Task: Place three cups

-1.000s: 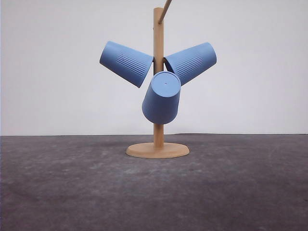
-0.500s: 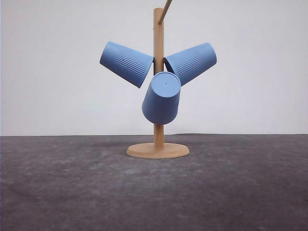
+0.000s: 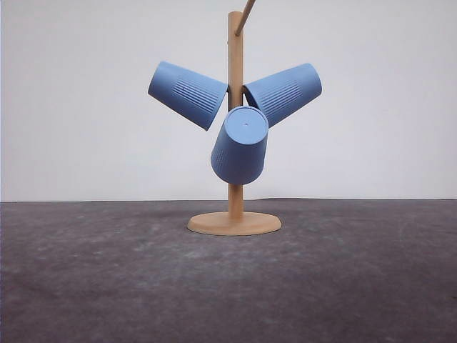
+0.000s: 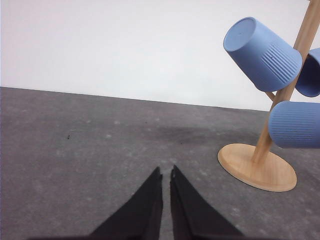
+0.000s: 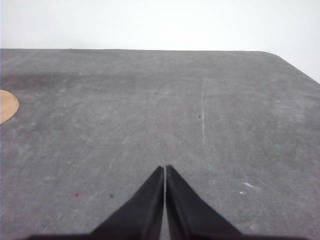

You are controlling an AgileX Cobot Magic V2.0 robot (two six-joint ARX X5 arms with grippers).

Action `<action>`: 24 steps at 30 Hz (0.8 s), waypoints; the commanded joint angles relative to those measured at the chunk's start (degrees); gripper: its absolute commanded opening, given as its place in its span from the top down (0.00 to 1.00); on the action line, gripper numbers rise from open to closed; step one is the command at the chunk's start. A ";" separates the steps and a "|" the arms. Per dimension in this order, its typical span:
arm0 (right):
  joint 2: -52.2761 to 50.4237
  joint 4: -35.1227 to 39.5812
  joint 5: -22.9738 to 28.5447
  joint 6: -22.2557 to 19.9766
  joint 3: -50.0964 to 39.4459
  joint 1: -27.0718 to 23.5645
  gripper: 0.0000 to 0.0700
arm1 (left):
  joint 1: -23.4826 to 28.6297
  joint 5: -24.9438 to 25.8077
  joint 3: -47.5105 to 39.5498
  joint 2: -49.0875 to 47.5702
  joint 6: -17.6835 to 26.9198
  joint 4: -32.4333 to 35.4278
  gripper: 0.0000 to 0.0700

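Observation:
Three light-blue ribbed cups hang upside down on the pegs of a wooden rack [image 3: 235, 57]: one cup [image 3: 187, 93] points up-left, one cup [image 3: 283, 92] up-right, and one cup [image 3: 240, 145] faces the camera with its base forward. In the left wrist view the cups [image 4: 262, 53] and the rack's round base [image 4: 256, 167] stand off to one side of my left gripper [image 4: 166, 174], which is shut and holds nothing. My right gripper [image 5: 165, 170] is shut over bare mat, apart from the rack.
The rack stands on a dark grey mat [image 3: 107, 279] in front of a white wall. The rack's base edge [image 5: 7, 106] shows in the right wrist view. The mat's rounded far corner [image 5: 280, 56] lies beyond the right gripper.

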 commanded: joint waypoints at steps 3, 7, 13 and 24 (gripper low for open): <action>0.00 0.70 0.02 -0.42 -0.22 -0.06 1.00 | 0.04 0.07 -0.68 -0.07 -0.22 0.65 1.00; 0.00 0.70 0.02 -0.42 -0.22 -0.06 1.00 | 0.04 0.07 -0.68 -0.07 -0.22 0.63 1.00; 0.00 0.68 0.04 -0.42 -0.22 -0.04 1.00 | 1.59 0.23 -0.68 -0.09 -0.22 0.66 1.00; 0.00 0.68 0.04 -0.42 -0.22 -0.04 1.00 | 2.78 0.07 -0.68 -0.09 -0.23 -0.83 1.00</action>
